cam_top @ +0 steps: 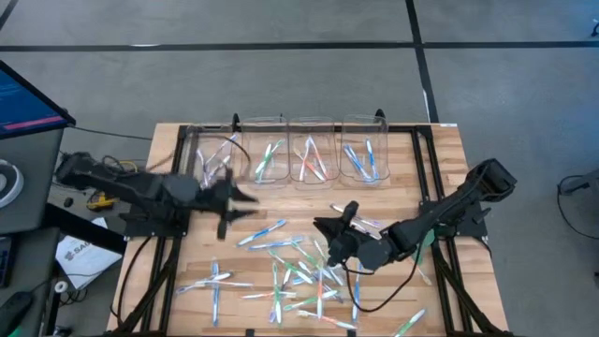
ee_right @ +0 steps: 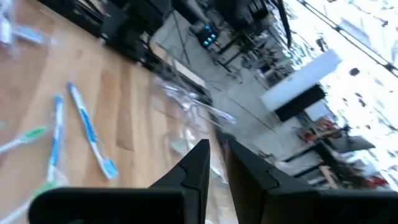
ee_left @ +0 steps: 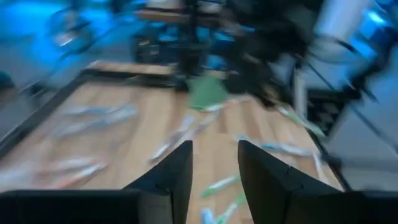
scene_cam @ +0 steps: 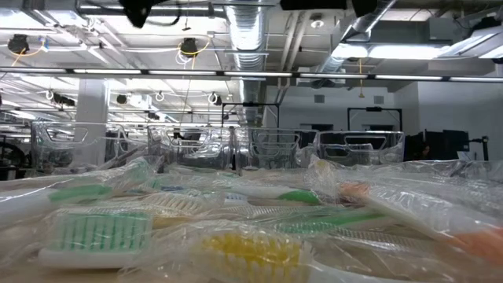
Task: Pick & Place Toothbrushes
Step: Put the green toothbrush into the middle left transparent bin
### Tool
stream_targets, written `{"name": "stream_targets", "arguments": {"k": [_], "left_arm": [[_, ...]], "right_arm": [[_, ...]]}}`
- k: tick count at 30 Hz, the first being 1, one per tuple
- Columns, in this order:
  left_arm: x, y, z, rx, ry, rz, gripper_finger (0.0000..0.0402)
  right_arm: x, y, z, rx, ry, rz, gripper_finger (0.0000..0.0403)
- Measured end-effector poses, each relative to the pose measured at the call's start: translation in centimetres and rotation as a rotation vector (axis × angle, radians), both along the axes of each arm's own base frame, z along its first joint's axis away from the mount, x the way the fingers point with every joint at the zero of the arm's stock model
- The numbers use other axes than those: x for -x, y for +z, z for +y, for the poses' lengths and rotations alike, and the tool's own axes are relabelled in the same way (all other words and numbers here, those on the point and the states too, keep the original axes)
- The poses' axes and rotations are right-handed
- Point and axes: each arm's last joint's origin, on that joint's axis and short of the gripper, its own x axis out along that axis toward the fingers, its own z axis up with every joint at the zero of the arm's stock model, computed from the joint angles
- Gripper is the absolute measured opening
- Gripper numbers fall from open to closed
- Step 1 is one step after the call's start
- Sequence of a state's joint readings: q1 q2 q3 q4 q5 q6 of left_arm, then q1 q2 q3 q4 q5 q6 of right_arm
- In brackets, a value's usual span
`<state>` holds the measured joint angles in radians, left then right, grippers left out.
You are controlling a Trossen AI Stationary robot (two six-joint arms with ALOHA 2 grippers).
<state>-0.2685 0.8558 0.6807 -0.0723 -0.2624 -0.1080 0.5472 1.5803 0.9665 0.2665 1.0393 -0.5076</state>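
High view puts your left end effector [cam_top: 245, 204] just below the clear bins [cam_top: 290, 150], fingers parted and nothing in them. Your right end effector [cam_top: 328, 227] sits clenched, nearly shut, at the top edge of the toothbrushes [cam_top: 295, 276] scattered across the tabletop [cam_top: 449, 159], more standing inside the bins.

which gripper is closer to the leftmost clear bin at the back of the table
Left. The left gripper sits just in front of the leftmost bin; the right gripper is farther off, over the toothbrush pile.

Left hand [cam_top: 236, 201] empty, fingers parted; right hand [cam_top: 328, 227] nearly closed.
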Motion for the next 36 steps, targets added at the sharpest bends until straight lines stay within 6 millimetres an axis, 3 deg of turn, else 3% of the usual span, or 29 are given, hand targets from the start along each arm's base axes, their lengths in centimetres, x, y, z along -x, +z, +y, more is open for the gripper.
{"name": "stream_targets", "arguments": {"k": [7,11,14,22,29,36], "left_arm": [[-3.6,-6.1,-5.1,-0.304,-0.243,0.269,0.0122],[-5.2,-10.1,-6.5,-0.377,-0.289,0.42,0.0122],[-6.1,-11.8,-7.0,-0.377,-0.301,0.463,0.0122],[-7.1,-12.4,-5.7,-0.23,-0.361,0.484,0.0122],[-8.3,-14.9,-4.8,-0.151,-0.427,0.56,0.0122],[-9.0,-15.9,-4.0,-0.087,-0.492,0.576,0.0122]], "right_arm": [[1.2,0.7,1.1,0.006,0.013,-0.014,0.0048],[1.2,0.7,1.2,0.006,0.015,-0.013,0.0048],[1.1,0.7,0.9,-0.007,0.004,-0.018,0.0048],[0.6,0.6,0.0,-0.04,-0.03,-0.033,0.0048],[0.5,0.5,-0.1,-0.043,-0.033,-0.034,0.0048],[0.5,0.5,0.0,-0.045,-0.025,-0.032,0.0048]]}}
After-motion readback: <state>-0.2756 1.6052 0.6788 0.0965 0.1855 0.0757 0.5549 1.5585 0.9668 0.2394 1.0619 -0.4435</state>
